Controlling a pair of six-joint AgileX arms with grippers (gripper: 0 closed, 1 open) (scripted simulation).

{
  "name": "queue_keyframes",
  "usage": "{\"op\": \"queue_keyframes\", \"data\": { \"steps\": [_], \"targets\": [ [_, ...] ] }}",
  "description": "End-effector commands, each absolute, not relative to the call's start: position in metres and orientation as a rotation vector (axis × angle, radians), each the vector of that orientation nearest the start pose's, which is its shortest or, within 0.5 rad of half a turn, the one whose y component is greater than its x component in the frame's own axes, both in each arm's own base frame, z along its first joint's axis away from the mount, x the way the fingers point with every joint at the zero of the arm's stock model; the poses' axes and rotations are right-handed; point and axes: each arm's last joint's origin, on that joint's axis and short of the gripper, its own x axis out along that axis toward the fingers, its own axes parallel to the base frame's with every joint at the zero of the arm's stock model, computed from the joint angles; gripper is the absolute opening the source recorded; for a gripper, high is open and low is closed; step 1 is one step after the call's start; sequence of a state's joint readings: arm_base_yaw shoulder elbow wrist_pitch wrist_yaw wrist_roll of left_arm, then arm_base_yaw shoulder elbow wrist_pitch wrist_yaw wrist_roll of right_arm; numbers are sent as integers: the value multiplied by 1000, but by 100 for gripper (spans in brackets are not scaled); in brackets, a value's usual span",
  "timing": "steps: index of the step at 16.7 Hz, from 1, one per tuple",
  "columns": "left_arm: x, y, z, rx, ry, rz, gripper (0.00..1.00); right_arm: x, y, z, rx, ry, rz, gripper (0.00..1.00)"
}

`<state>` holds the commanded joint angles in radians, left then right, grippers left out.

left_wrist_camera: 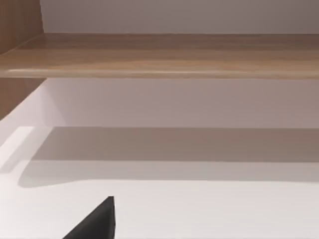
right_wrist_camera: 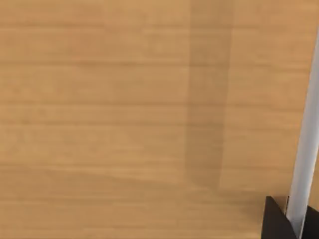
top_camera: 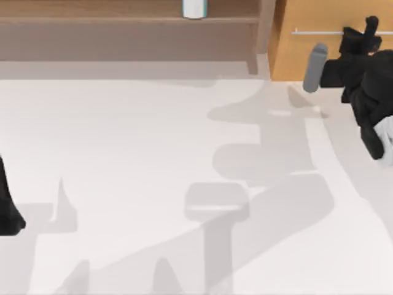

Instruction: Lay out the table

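Note:
The table (top_camera: 123,153) is a broad off-white surface crossed by grey arm shadows. At its back right corner stands an orange wooden drawer unit (top_camera: 307,55) with a silver bar handle (top_camera: 319,31). My right gripper (top_camera: 368,27) is up against that handle. In the right wrist view the bar handle (right_wrist_camera: 304,149) runs between the two black fingertips of the right gripper (right_wrist_camera: 295,221), which sit against it on both sides. My left gripper (top_camera: 7,212) is parked low at the table's left edge, and a black tip of it (left_wrist_camera: 94,223) hangs over the table.
A brown wooden shelf (top_camera: 123,24) runs along the back of the table, with a white object (top_camera: 194,7) standing on its board. The shelf's board (left_wrist_camera: 159,57) faces the left wrist camera. The right arm's grey and black links (top_camera: 314,67) hang over the back right corner.

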<state>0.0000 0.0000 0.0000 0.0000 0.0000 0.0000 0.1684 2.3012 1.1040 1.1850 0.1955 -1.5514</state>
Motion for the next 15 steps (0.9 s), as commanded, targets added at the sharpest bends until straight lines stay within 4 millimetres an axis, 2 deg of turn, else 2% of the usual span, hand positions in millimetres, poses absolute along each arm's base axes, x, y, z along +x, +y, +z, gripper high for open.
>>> {"op": "queue_keyframes", "data": {
  "steps": [13,15],
  "targets": [
    [106,-1,160,0,0,0,100,439,73,88,-1565,8,7,98],
    [106,-1,160,0,0,0,100,439,73,88,-1565,8,7,100]
  ]
}}
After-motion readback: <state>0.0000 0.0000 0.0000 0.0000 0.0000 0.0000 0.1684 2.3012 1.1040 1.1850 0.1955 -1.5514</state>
